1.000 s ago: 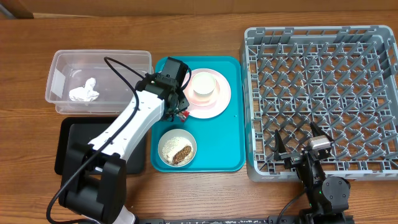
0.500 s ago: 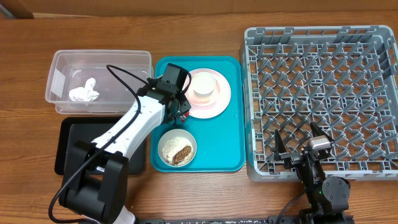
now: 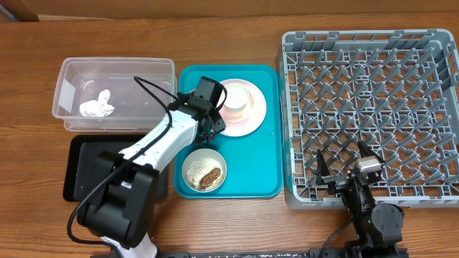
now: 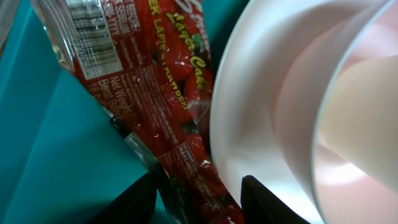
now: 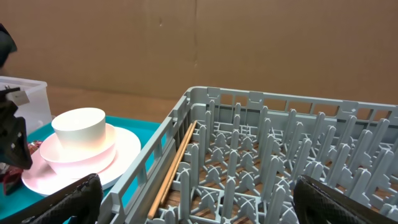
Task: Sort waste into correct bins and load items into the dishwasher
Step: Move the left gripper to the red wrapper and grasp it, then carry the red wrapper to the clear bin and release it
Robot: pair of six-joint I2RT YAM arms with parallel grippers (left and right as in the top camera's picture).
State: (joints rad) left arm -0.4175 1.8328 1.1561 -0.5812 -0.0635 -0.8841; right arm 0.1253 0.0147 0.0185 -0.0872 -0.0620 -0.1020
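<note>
Plainly, the snack wrapper [image 4: 177,118] lay eleven-to-five o'clock in the wrist view, between the parted jaws of the left gripper [image 4: 200,190] (pinching or not, we could not tell), against the plate [image 4: 249,143] at its eight o'clock.

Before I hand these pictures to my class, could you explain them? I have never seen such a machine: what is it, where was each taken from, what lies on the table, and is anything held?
These are two robot arms at a table, each ending in a two-finger gripper. One picture looks down from above; the other two come from cameras on the wrists. On the table: a clear tub holding a tissue, a black tray, a teal tray carrying a plate with a cup and a bowl of grains, and a grey rack. The left gripper straddles a red wrapper beside the plate; its grip is unclear. The right gripper is open, empty.
</note>
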